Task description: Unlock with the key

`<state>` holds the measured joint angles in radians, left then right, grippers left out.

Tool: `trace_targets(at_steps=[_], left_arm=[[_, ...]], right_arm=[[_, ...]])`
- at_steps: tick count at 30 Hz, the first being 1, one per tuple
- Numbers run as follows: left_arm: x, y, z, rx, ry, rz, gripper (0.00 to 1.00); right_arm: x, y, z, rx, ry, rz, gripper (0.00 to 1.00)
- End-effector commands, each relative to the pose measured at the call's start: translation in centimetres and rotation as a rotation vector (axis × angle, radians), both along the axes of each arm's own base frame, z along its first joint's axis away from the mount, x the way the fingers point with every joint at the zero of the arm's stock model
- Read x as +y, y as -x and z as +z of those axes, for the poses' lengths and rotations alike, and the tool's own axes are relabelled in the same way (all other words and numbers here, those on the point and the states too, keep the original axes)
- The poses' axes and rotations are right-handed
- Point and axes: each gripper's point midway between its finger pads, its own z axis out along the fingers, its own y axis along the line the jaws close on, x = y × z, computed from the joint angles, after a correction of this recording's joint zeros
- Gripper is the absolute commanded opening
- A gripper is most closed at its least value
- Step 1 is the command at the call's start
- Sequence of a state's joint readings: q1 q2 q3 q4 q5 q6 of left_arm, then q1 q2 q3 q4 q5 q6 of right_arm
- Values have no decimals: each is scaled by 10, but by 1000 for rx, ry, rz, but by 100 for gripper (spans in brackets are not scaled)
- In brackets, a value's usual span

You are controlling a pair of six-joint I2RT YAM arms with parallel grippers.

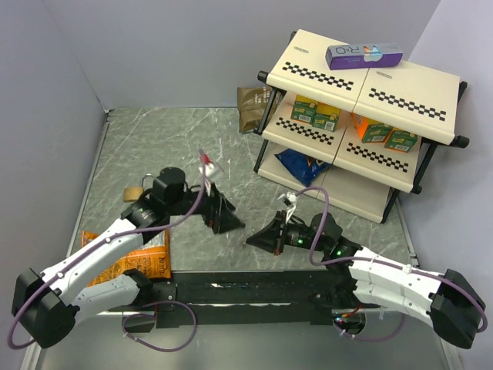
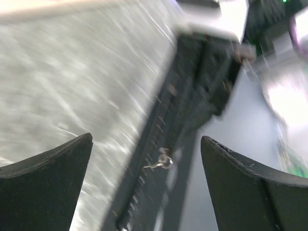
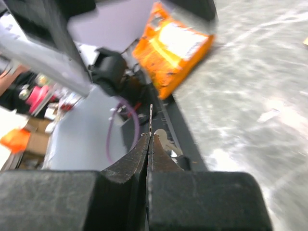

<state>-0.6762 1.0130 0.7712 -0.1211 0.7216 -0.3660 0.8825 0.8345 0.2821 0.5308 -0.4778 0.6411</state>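
My right gripper (image 3: 150, 135) is shut on the key (image 3: 150, 118), a thin silvery blade seen edge-on and sticking up from the fingertips. A second small silvery key bow (image 3: 161, 139) shows just behind the right finger. In the top view the right gripper (image 1: 249, 241) hangs near the front rail, close to my left gripper (image 1: 226, 225). The left gripper (image 2: 147, 139) is open and holds nothing. Far beyond its fingers a tiny key with a ring (image 2: 161, 161) shows over the black rail. The brass padlock (image 1: 132, 193) lies behind the left arm.
A three-tier checkered shelf (image 1: 362, 108) with boxes stands at the back right, with a blue bag (image 1: 300, 163) on its lowest tier. An orange snack bag (image 1: 146, 258) lies by the left arm. A brown pouch (image 1: 250, 108) lies at the back. A black rail (image 1: 254, 291) runs along the near edge.
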Motion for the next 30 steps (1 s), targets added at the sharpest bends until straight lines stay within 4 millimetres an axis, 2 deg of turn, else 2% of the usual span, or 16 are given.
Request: trace_targets(at_steps=[1, 2, 3, 4, 5, 6, 7, 9, 14, 21, 24, 28, 30], left_arm=[[27, -88, 10, -47, 33, 410, 100], [33, -101, 2, -35, 13, 460, 100], [48, -124, -20, -15, -55, 564, 99], [54, -136, -26, -22, -92, 608, 99], [63, -146, -38, -35, -155, 655, 100], [67, -157, -56, -22, -221, 681, 99], [71, -165, -58, -38, -256, 709, 99], [70, -176, -72, -59, -307, 696, 99], [56, -192, -84, -144, -322, 608, 100], [42, -214, -137, -64, -427, 513, 99], [40, -218, -154, -15, -441, 495, 100], [41, -220, -166, 32, -454, 512, 99], [41, -213, -174, 73, -453, 512, 99]], right_arm=[[-15, -19, 0, 2, -31, -98, 0], [-22, -23, -3, 2, -32, -124, 0], [-24, -23, -3, 6, -34, -129, 0], [-27, -22, -8, 15, -29, -136, 0], [-31, -23, -6, 7, -43, -146, 0], [-33, -22, -5, 10, -48, -152, 0], [-35, -20, -11, 24, -37, -153, 0], [-39, -18, -7, 13, -52, -163, 0], [-46, -14, -14, 23, -50, -177, 0], [-46, -12, -16, 41, -59, -173, 0], [-47, -12, -16, 40, -59, -177, 0], [-47, -12, -17, 41, -53, -179, 0], [-47, -13, -17, 43, -52, -179, 0]])
